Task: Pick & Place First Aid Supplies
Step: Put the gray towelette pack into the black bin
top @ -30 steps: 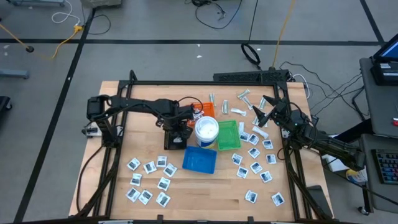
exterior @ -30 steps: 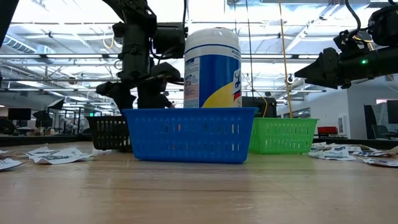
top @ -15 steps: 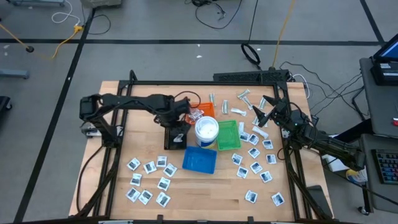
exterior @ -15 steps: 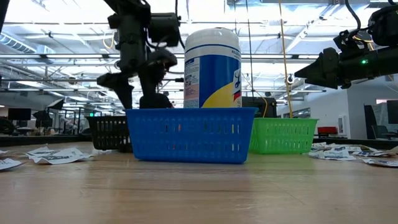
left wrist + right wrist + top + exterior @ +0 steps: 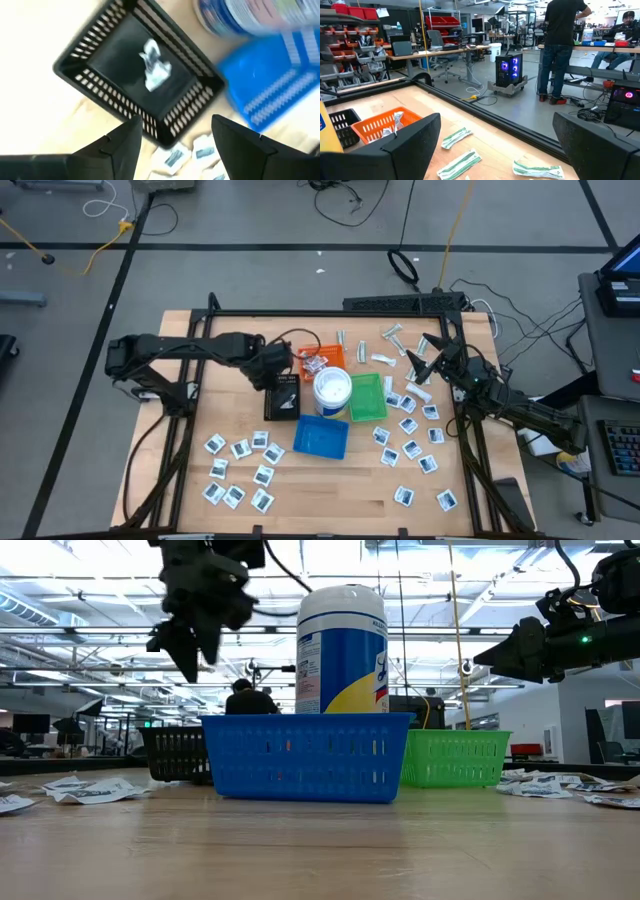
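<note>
Small white square packets lie flat on the table in a left cluster (image 5: 240, 470) and a right cluster (image 5: 410, 445); narrow wrapped strips (image 5: 390, 335) lie near the far edge. One crumpled white packet (image 5: 155, 70) rests on the floor of the black tray (image 5: 283, 402). More packets sit in the orange tray (image 5: 325, 360). My left gripper (image 5: 175, 125) hangs open and empty above the black tray's left side (image 5: 280, 372). My right gripper (image 5: 495, 130) is open and empty, hovering by the right cluster (image 5: 418, 360).
A white tub with a blue band (image 5: 332, 388) stands between the orange tray, the green tray (image 5: 366, 396) and the blue tray (image 5: 322, 436). A black metal frame (image 5: 330, 313) borders the table. Bare wood shows along the near edge (image 5: 330, 500). People stand in the room beyond.
My left gripper has risen from low over the black tray and drawn back toward the table's left edge, uncovering the tray in the high view. The right arm has kept still.
</note>
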You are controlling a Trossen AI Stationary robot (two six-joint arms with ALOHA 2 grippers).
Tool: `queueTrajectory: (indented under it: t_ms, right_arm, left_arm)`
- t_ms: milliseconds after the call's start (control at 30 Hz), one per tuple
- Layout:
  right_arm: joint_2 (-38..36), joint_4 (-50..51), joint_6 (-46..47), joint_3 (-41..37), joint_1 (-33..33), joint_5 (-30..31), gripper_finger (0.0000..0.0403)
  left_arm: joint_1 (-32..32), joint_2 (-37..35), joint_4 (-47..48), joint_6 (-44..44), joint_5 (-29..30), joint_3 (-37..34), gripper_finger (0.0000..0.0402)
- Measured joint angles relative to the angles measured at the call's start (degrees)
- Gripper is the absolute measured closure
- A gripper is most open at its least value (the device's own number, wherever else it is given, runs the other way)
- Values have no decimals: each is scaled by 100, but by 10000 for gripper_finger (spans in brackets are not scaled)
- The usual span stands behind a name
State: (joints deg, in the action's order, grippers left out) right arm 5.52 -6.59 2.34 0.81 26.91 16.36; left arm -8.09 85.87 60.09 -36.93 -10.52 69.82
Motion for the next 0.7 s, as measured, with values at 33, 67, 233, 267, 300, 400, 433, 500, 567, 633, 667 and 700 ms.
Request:
queueTrajectory:
  t_ms: [33,67,233,267,300,400,433,500,567,633,667,700]
  right_arm:
    - [0,-1,-1,0,-1,0,23]
    - [1,-2,0,-1,0,0,23]
    - [0,0,1,-1,1,0,23]
    - [2,-2,1,1,0,0,23]
    - [0,-2,0,0,1,0,23]
    - [0,-2,1,-1,1,0,23]
    - [1,-2,-1,1,-1,0,23]
    - [0,-2,-1,-1,-1,0,23]
    - [2,0,-1,1,1,0,23]
    - [0,-3,1,0,1,0,23]
    - [1,-1,0,0,1,0,23]
    - [0,0,-1,0,0,0,23]
  left_arm:
    - [84,-34,74,146,0,0,160]
    - [174,-70,129,288,0,0,160]
    - [641,-221,499,763,4,0,160]
    - [724,-235,595,866,4,0,160]
    - [802,-242,670,999,3,0,160]
    - [998,-246,948,1356,4,0,160]
    - [1063,-245,1034,1427,6,0,160]
    - [1191,-249,1119,1456,25,-33,160]
    - [1340,-248,1079,1373,26,-174,160]
    - [1505,-245,1037,1227,12,-346,160]
    - [1595,-245,1035,1140,6,-420,160]
    - [1684,-247,1037,1037,5,-491,160]
